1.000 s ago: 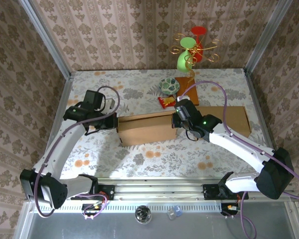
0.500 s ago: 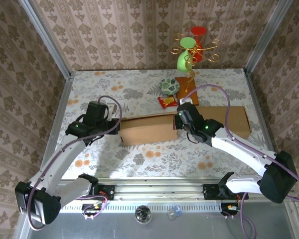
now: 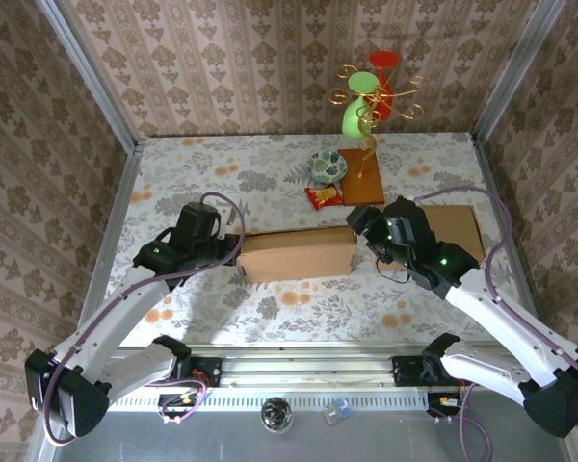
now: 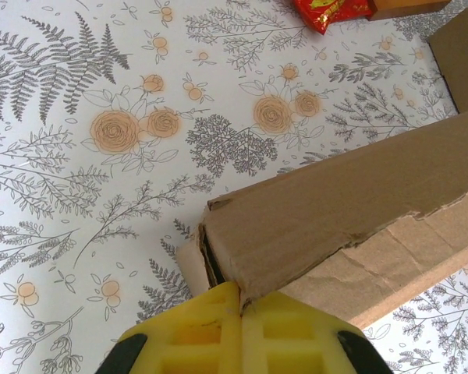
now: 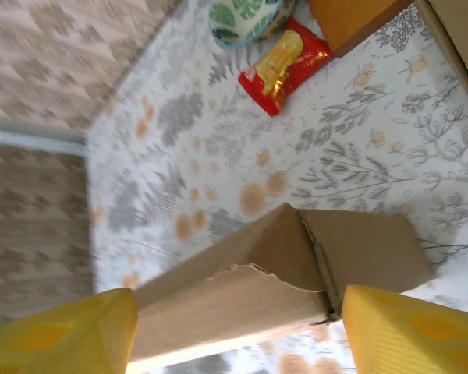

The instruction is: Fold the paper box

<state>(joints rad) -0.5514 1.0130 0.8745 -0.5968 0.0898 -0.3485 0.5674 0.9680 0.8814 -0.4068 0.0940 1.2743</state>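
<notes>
The paper box (image 3: 299, 252) lies on its side in the middle of the flowered surface (image 3: 222, 173), a long brown cardboard tube running left to right across the top view. The left gripper (image 3: 233, 248) sits at the box's left end; in the left wrist view its yellow fingers (image 4: 195, 335) are pressed together at the bottom centre of the frame, their tips right against the lower corner of the box's open end, where a torn cardboard edge runs along the side. The right gripper (image 3: 364, 223) hangs at the box's right end, just above centre right in the top view. In the right wrist view its yellow fingers (image 5: 62, 335) are spread wide in the two bottom corners, with the box's end between them and neither one touching it. A second cardboard (image 3: 458, 223) box lies to the right of the box. Behind the box, toward the top of the frame, are a red packet (image 3: 323, 197), a patterned bowl (image 3: 328, 166) and a wooden block (image 3: 363, 175).
</notes>
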